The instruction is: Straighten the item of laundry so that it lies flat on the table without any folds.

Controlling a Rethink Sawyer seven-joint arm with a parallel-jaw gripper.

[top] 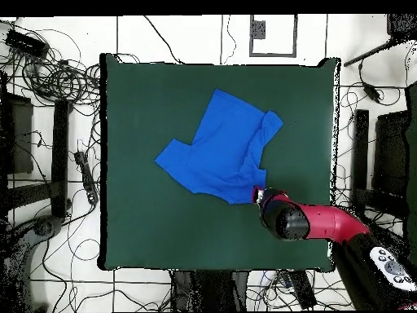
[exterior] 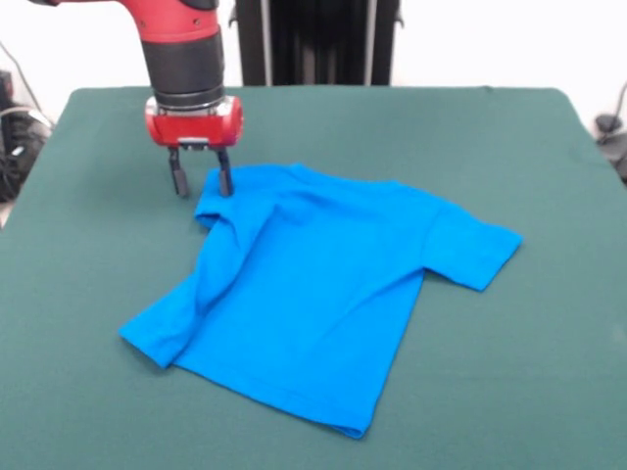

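Observation:
The bright blue T-shirt (exterior: 313, 294) lies on the green table (exterior: 509, 147) with its plain side up; no lettering shows. One sleeve (exterior: 470, 245) lies spread flat at the right of the front view. The other side is folded over in a long ridge (exterior: 211, 264) from the shoulder toward the hem. My gripper (exterior: 200, 179) hangs at the shirt's far left corner in the front view, open, one finger (exterior: 224, 176) at the cloth's edge and the other over bare table. In the overhead view the shirt (top: 220, 147) lies mid-table and the gripper (top: 259, 196) is at its lower right corner.
Bare green felt surrounds the shirt on all sides. The black pedestal (exterior: 315, 41) stands behind the table's far edge. Cables and stands (top: 49, 122) lie on the floor around the table.

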